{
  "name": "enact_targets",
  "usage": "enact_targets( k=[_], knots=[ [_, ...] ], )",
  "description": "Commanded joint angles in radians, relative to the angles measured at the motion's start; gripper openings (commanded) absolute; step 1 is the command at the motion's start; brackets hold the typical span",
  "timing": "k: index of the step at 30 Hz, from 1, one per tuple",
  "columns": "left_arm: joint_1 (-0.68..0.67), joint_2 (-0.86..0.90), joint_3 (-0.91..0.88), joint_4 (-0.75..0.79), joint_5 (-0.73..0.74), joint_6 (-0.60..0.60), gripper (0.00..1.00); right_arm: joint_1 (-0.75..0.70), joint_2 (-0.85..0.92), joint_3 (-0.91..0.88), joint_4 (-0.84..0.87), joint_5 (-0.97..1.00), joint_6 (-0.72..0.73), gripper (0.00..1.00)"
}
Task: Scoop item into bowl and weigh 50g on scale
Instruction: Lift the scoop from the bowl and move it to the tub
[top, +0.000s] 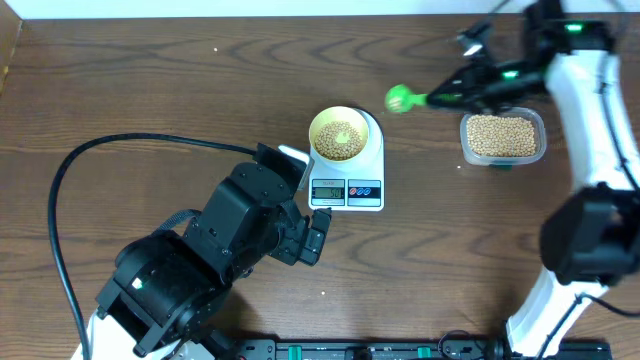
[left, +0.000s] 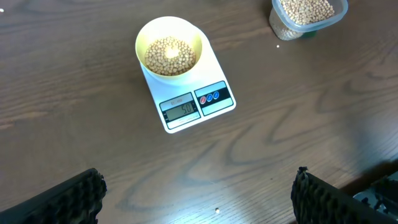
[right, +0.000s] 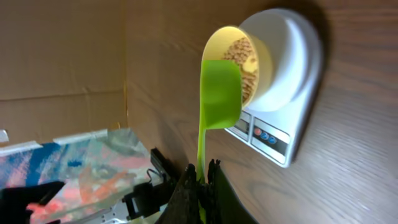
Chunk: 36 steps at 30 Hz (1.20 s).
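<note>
Green scoop (top: 398, 98), pale yellow bowl (left: 168, 26), white scale (left: 211, 65).

On the bench (top: 150, 90), the bowl (top: 312, 135) holding beans (top: 339, 142) sits on the scale (top: 346, 190). Right of the scale hangs the scoop (top: 400, 98), and farther right stands the tub (top: 541, 135).

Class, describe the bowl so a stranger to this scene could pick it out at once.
Near the middle of the brown wooden table lies a white scale. The bowl stands on its platform, round, pale yellow and part filled with tan beans. The only other bean container, a clear rectangular tub to the right, sits directly on the table.
</note>
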Motion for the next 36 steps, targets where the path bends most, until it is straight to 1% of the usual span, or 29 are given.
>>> enact_targets(
  k=[1, 3, 7, 12, 16, 22, 25, 31, 36],
  knots=[
    [0.0, -0.006, 0.016, -0.002, -0.002, 0.013, 0.98, -0.077, -0.056, -0.004, -0.046, -0.011, -0.117, 0.01],
    [0.0, -0.006, 0.016, -0.002, -0.002, 0.013, 0.98, -0.127, -0.066, -0.004, -0.086, 0.001, -0.155, 0.01],
    [0.0, -0.006, 0.016, -0.002, -0.002, 0.013, 0.98, -0.2, -0.067, -0.004, -0.131, 0.069, -0.183, 0.01],
    [0.0, -0.006, 0.016, -0.002, -0.002, 0.013, 0.98, -0.24, -0.067, -0.004, -0.132, 0.119, -0.195, 0.01],
    [0.0, -0.006, 0.016, -0.002, -0.002, 0.013, 0.98, -0.256, -0.067, -0.004, -0.146, 0.253, -0.179, 0.01],
    [0.0, -0.006, 0.016, -0.002, -0.002, 0.013, 0.98, -0.237, -0.067, -0.004, -0.132, 0.56, -0.113, 0.01],
    [0.0, -0.006, 0.016, -0.002, -0.002, 0.013, 0.98, -0.228, -0.067, -0.004, -0.108, 0.667, -0.086, 0.01],
    [0.0, -0.006, 0.016, -0.002, -0.002, 0.013, 0.98, -0.209, -0.067, -0.004, -0.021, 0.763, -0.071, 0.01],
    [0.0, -0.006, 0.016, -0.002, -0.002, 0.013, 0.98, -0.142, -0.066, -0.004, 0.015, 0.831, -0.07, 0.01]
  ],
)
